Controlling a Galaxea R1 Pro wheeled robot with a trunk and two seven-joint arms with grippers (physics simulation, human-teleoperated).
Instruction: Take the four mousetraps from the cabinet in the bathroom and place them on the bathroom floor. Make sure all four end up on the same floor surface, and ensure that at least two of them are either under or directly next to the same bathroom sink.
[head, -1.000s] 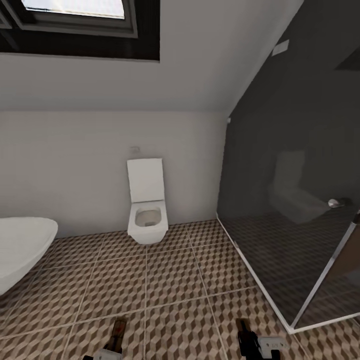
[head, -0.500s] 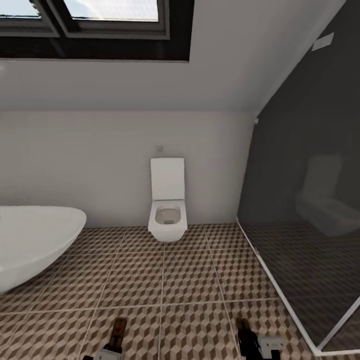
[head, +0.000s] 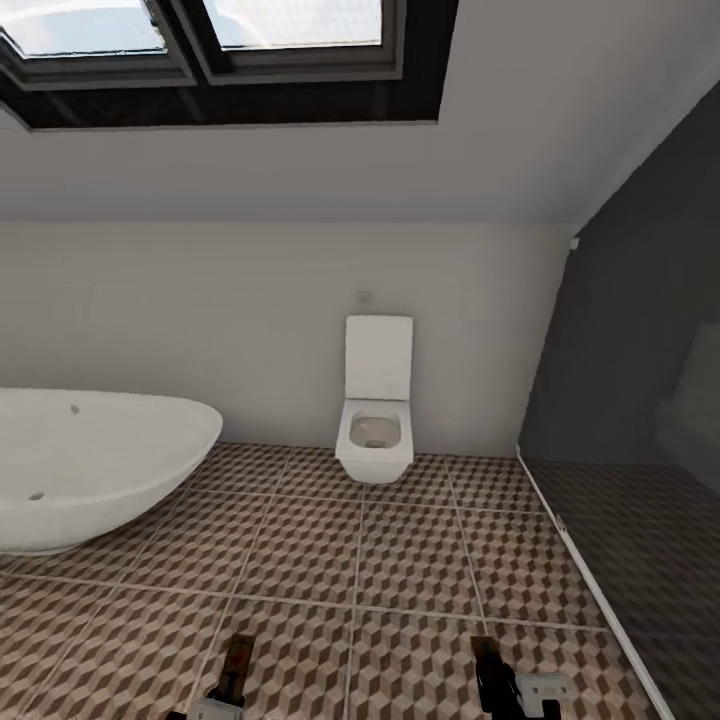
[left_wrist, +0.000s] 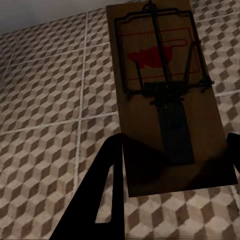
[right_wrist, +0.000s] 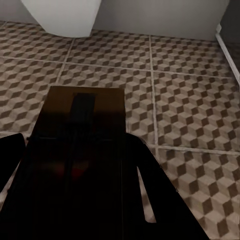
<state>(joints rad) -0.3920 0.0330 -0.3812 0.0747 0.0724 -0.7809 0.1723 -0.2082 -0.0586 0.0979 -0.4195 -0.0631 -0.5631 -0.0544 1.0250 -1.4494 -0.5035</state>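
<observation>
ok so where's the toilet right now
In the head view the toilet stands against the far white wall, a little right of centre, between the white bathtub on the left and the dark glass shower enclosure on the right.

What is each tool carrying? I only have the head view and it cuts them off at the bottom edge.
Observer: In the left wrist view the left tool is shut on a mousetrap, wire side up with the red mark showing.
Operator: And the right one?
Observer: The right tool also holds a mousetrap; that board lies in dark shadow.
Operator: What sits beyond the right one?
Observer: Patterned bathroom floor, then the white base of the toilet at the picture's far edge.
</observation>
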